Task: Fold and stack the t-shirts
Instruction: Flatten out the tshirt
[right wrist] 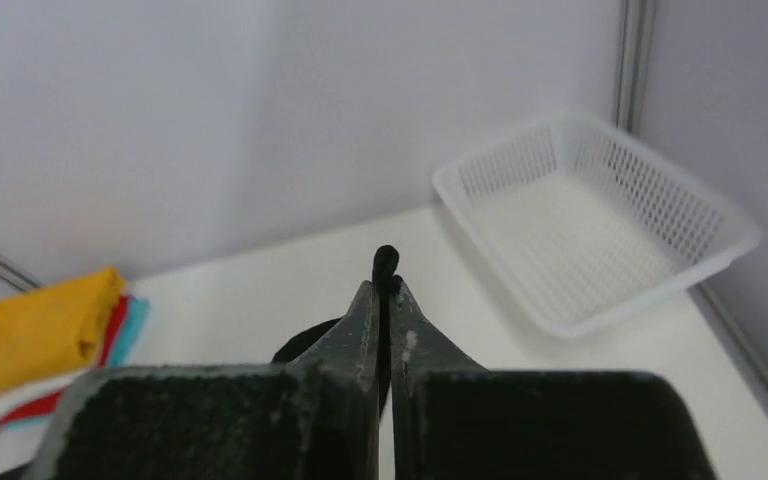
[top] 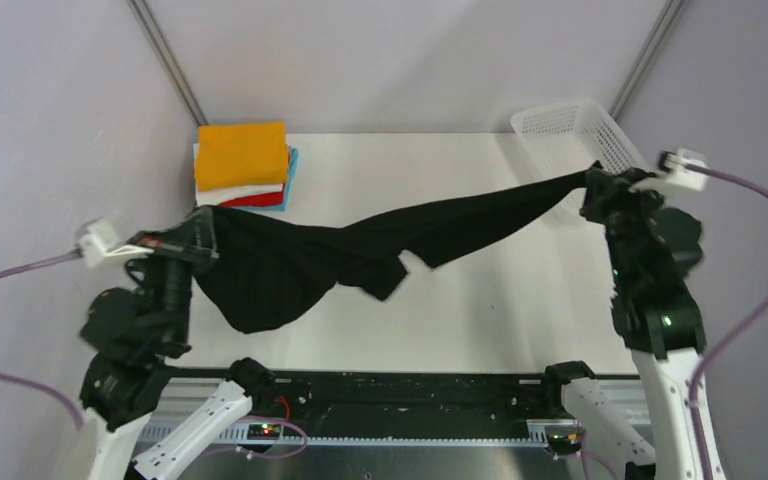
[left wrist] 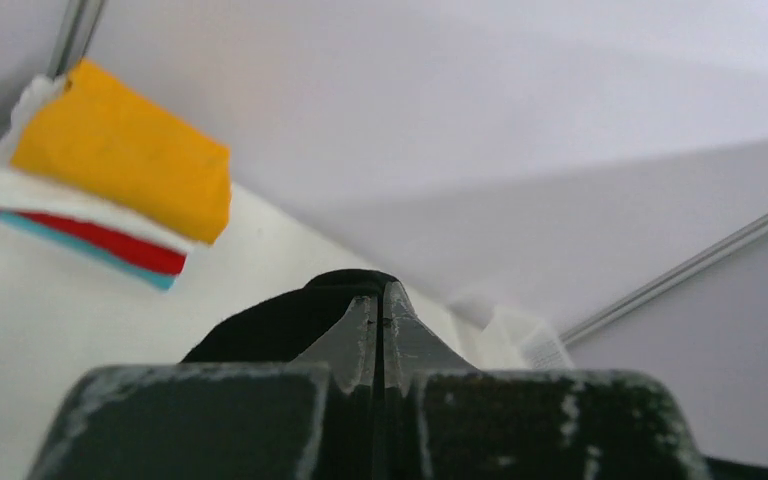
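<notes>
The black t-shirt (top: 360, 245) hangs stretched in the air between both arms, sagging in the middle above the table. My left gripper (top: 200, 222) is shut on its left end; black cloth (left wrist: 290, 320) bulges out past my closed tips (left wrist: 380, 300). My right gripper (top: 595, 180) is shut on its right end; a black fold (right wrist: 386, 262) sticks up from between my tips (right wrist: 382, 292). A stack of folded shirts (top: 243, 165), orange on top of white, red and light blue, lies at the back left. It also shows in the left wrist view (left wrist: 110, 170) and the right wrist view (right wrist: 45, 345).
A white mesh basket (top: 572, 135) stands at the back right corner, holding nothing, also in the right wrist view (right wrist: 600, 235). Grey walls and metal corner posts enclose the white table (top: 460, 310). The arm bases sit along the near edge.
</notes>
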`<move>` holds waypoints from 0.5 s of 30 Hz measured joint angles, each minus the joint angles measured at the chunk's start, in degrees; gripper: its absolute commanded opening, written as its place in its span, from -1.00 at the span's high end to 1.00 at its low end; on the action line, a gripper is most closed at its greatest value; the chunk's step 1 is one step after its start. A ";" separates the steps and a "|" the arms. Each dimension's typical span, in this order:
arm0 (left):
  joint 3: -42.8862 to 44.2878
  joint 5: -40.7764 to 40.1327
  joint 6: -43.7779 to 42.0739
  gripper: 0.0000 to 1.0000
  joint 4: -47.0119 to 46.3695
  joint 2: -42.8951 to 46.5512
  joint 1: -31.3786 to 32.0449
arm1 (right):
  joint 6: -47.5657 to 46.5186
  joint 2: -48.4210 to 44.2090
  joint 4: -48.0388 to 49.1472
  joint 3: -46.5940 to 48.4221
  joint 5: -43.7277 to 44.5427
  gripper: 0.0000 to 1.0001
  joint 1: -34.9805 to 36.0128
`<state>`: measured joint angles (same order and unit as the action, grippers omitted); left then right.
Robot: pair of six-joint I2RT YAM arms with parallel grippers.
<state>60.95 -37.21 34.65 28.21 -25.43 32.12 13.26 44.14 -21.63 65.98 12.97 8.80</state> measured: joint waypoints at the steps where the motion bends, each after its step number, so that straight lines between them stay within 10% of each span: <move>1: 1.84 -0.37 -0.57 1.00 -0.24 0.20 0.00 | 0.00 -1.49 0.02 0.61 0.04 1.00 -0.15; 15: 22.75 7.74 -7.10 1.00 0.48 1.33 0.00 | -2.56 -10.95 -4.42 22.25 -2.62 1.00 -0.57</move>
<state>83.70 -29.47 27.55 28.69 -24.10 32.12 10.70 33.19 -26.04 88.23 10.35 8.23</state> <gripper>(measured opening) 0.008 0.022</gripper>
